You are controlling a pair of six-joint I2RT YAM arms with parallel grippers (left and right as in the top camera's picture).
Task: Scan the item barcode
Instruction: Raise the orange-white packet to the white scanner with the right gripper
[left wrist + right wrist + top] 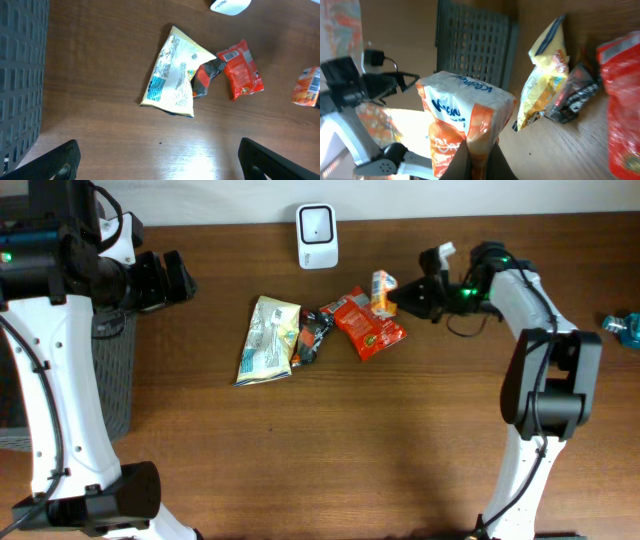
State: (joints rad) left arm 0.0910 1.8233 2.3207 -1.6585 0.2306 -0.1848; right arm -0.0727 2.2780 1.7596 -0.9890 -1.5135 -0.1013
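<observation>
Right gripper (396, 294) is clamped shut on the orange packet (381, 288), at about one o'clock over the table, just beside the red packet (370, 326) at the edge of the pile. In the wrist view that hold looks thin: the right gripper (477, 152) pinches only the lower edge of the orange packet (465, 125), and the bulk of the bag stands free above the fingers. That is the worry, because a quick swing could make the bag pivot or slide out of the pinch. It is clear of the wood. The scanner (317, 236) sits at twelve o'clock, well apart from the packet towards one o'clock. A barcode shows on one of the faces in view, but the wrong side may meet the window and nothing reads. A low path could also brush the red packet or the dark wrapper (312, 338) and drag the pile. Over at ten o'clock the left gripper (176, 277) hangs with jaws spread wide, holding nothing, well away from the cream packet (268, 340).
</observation>
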